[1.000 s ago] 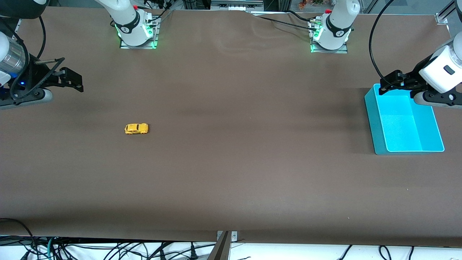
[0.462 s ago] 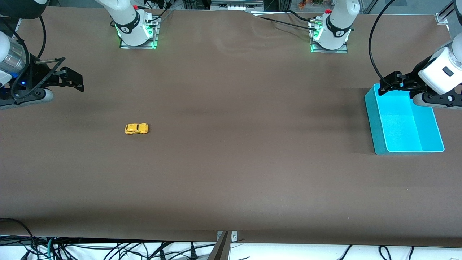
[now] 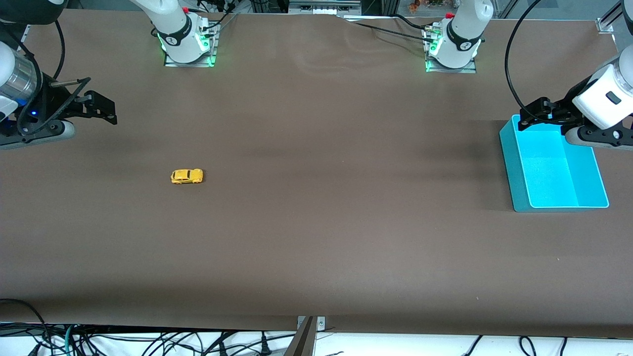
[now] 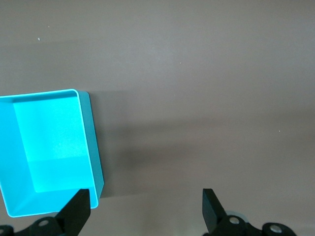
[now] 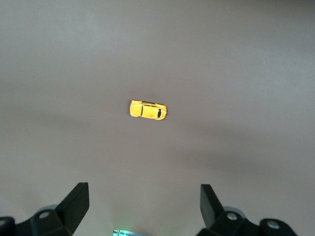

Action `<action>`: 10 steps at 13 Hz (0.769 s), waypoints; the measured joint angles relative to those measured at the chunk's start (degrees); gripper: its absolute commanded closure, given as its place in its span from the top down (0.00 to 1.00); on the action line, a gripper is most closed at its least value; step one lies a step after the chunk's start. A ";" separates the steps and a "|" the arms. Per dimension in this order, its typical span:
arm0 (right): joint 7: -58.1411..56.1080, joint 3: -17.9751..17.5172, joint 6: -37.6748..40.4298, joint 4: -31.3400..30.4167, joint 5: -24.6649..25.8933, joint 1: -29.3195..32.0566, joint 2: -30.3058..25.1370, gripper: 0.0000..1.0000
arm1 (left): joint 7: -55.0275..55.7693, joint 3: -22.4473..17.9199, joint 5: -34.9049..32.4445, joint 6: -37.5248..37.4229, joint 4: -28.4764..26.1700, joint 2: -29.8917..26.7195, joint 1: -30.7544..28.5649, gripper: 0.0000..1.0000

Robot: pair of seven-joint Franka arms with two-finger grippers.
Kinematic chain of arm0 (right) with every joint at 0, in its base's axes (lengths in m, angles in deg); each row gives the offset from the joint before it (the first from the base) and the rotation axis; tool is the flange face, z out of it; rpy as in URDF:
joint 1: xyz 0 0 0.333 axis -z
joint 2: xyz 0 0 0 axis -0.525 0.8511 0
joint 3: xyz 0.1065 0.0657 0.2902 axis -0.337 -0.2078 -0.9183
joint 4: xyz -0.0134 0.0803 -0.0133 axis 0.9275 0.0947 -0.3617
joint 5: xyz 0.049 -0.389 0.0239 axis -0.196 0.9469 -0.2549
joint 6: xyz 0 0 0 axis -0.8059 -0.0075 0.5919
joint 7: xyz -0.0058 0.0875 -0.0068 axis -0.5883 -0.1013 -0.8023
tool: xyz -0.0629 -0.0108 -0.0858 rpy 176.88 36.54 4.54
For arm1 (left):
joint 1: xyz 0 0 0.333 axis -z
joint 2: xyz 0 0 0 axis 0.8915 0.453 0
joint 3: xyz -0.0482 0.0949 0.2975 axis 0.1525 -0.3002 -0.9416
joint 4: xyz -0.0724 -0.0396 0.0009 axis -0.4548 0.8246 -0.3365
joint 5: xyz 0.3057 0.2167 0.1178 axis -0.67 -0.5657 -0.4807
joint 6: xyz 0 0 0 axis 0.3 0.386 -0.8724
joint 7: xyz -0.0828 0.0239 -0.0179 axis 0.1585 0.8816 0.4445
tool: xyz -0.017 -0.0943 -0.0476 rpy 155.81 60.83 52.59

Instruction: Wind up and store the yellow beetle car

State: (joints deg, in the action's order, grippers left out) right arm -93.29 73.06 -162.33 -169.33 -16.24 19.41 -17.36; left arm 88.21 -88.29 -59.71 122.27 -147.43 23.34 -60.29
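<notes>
You see the yellow beetle car [image 3: 187, 176] on the table [image 3: 316, 237] well apart from the cyan bin [image 3: 517, 168], toward the right arm's end, right gripper [image 5: 142, 201] wide open above it, the right wrist view showing that gap, left gripper [image 4: 146, 209] open over the bin's edge.

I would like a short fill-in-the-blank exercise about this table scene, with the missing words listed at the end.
1. The toy car on the table is ____ in colour.
2. The bin holds ____.
3. The left gripper hangs over a corner of the ____.
4. The fingers of the right gripper are ____, with nothing between them.

Missing words: yellow; nothing; bin; open
</notes>
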 measured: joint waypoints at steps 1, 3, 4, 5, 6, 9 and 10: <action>0.00 0.01 0.06 0.00 -0.12 0.00 0.00 1.00 | 0.00 0.00 0.00 0.00 0.00 0.01 0.00 1.00; 0.00 0.05 0.17 0.00 -0.58 0.00 0.00 1.00 | 0.00 0.00 0.00 0.00 0.00 0.02 0.00 1.00; 0.00 0.09 0.25 0.00 -0.64 0.01 0.00 1.00 | 0.00 0.00 0.00 0.00 0.00 0.02 0.00 1.00; 0.00 0.12 0.27 0.00 -0.74 0.02 0.00 1.00 | 0.00 0.00 0.00 0.00 0.00 0.02 0.00 1.00; 0.00 0.13 0.32 0.00 -0.89 0.02 0.00 1.00 | 0.00 0.00 0.00 0.00 0.00 0.03 0.00 1.00; -0.02 0.13 0.51 -0.02 -1.08 0.01 0.00 1.00 | 0.00 0.00 0.00 0.00 0.00 0.04 0.00 1.00; -0.02 0.13 0.56 -0.04 -1.09 0.01 -0.01 1.00 | 0.00 0.00 0.00 0.00 0.00 0.04 0.00 1.00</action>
State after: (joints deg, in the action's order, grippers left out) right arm -93.31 73.19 -161.78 -169.37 -17.33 19.42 -17.37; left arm 88.20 -88.29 -59.71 122.27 -147.43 23.38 -60.29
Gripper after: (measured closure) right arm 0.000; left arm 0.000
